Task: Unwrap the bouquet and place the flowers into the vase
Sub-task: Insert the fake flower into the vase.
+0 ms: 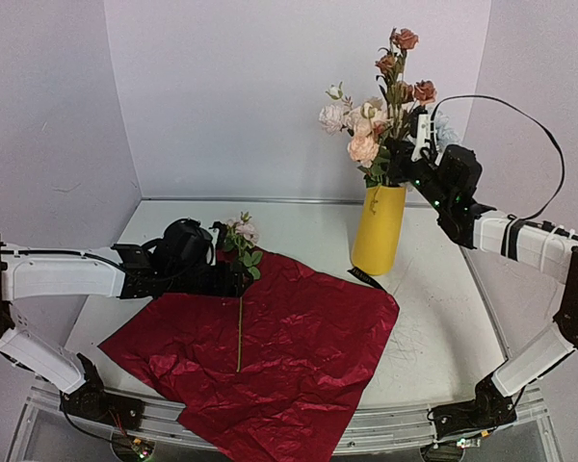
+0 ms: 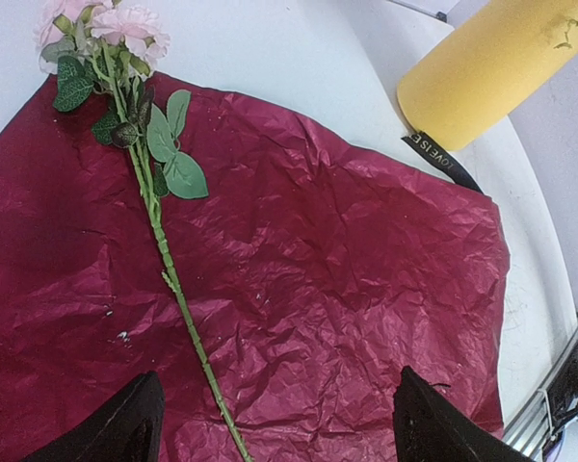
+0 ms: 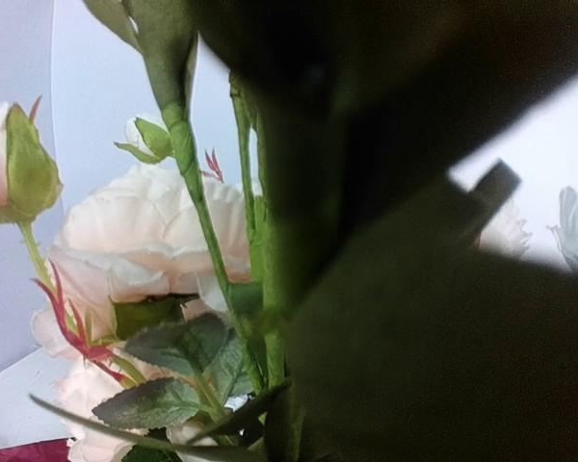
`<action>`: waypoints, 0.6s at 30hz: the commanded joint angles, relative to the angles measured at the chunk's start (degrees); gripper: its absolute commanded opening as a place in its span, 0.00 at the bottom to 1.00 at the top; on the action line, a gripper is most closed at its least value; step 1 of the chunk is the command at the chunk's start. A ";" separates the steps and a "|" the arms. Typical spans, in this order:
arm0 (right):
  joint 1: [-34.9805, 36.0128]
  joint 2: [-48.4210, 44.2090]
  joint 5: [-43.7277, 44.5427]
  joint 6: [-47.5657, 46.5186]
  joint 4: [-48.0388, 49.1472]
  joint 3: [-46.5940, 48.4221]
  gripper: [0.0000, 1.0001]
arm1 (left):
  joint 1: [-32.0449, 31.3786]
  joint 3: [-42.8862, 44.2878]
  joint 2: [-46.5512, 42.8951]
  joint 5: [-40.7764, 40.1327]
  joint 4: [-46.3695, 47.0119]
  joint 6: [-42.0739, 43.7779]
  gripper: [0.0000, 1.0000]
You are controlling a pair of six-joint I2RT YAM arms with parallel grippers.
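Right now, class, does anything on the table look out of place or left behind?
One pink flower lies flat on the red wrapping sheet, apart from the bunch standing in the yellow vase. A black ribbon lies loose beside the vase's base.

White tabletop (image 1: 443, 327) in view, and the dark red wrapping sheet (image 1: 299, 356) lies spread flat across its middle, one corner spilling over the near edge. Yellow vase (image 1: 379, 231) stands upright toward the far right, just beside the sheet's right corner, black ribbon (image 1: 366, 279) lying at its foot
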 commanded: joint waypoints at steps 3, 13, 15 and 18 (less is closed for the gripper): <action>-1.75 0.32 -6.59 0.84 8.81 0.37 0.00 | 0.01 3.24 -0.90 -0.98 -0.44 0.53 0.83; -2.11 0.22 -6.02 2.32 12.66 -6.10 0.00 | 0.01 3.90 -0.97 -0.95 -0.98 -0.16 0.83; -2.22 0.35 -5.65 2.44 13.21 -7.32 0.00 | 0.01 3.90 -0.91 -0.85 -0.99 -0.31 0.83; -2.40 0.53 -5.03 3.04 13.71 -8.50 0.00 | 0.00 3.97 -0.93 -0.84 -1.00 -0.55 0.83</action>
